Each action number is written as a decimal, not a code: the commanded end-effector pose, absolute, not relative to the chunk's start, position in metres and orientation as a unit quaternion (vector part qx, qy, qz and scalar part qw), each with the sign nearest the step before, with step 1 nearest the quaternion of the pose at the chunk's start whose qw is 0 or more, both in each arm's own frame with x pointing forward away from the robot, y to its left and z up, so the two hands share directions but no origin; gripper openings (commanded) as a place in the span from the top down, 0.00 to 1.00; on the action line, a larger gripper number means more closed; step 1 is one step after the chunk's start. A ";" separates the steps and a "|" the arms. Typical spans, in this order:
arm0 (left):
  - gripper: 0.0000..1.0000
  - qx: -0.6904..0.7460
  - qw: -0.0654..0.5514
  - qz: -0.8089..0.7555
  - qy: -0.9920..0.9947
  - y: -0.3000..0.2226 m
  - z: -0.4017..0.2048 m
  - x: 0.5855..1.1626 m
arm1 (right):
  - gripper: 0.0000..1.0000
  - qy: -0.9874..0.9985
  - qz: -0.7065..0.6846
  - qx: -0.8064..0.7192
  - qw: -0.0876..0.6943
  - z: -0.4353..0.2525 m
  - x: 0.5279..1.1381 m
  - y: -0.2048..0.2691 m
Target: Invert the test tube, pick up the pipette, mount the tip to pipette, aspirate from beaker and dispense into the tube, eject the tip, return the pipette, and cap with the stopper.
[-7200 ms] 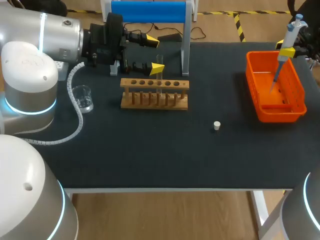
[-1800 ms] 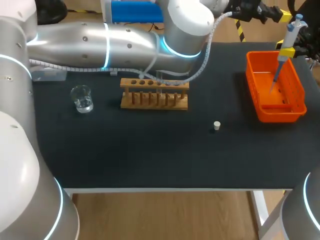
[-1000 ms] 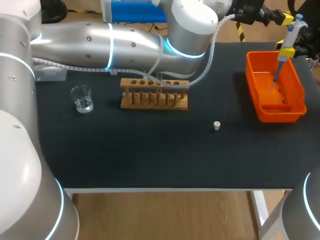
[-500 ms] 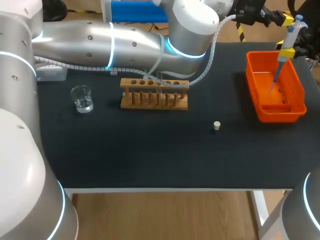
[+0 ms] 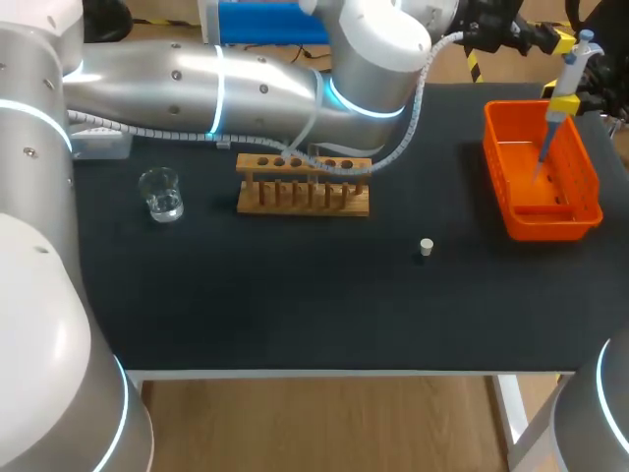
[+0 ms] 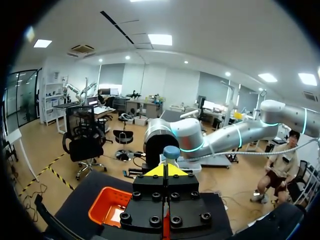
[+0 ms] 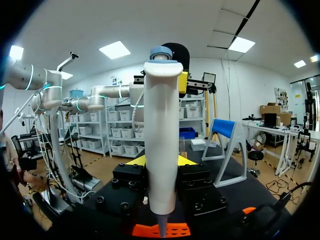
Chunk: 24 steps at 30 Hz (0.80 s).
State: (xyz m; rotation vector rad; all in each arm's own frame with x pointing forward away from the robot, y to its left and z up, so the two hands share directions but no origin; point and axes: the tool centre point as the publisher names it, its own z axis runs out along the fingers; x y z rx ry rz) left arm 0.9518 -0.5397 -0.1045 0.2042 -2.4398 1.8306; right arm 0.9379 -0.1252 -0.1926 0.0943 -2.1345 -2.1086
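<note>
Right gripper (image 5: 564, 102) clamps pipette (image 5: 576, 61) upright over orange bin (image 5: 496, 187); left gripper (image 5: 558, 39), fingers closed and empty, sits beside its head. Advise pressing down squarely, keeping tip (image 5: 540, 157) above bin

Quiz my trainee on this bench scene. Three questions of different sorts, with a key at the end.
1. True or false: the pipette lies flat inside the orange bin.
2. The white stopper is: A on the bare table; B in the bin; C between a pincer's fingers.
3. Fill in: the pipette is gripped by the ____ pincer.

Key: 1 false, it is held upright over the bin. 2 A. 3 right pincer.
</note>
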 end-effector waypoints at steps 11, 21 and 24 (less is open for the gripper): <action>1.00 0.069 0.041 0.599 -0.796 -0.540 -0.115 0.951 | 1.00 -0.709 -0.701 0.033 0.072 -0.190 0.940 -0.126; 1.00 0.069 0.044 0.594 -0.801 -0.543 -0.122 0.951 | 1.00 -0.709 -0.701 0.033 0.072 -0.190 0.940 -0.126; 1.00 0.070 0.046 0.593 -0.801 -0.544 -0.125 0.951 | 1.00 -0.709 -0.701 0.033 0.072 -0.190 0.940 -0.126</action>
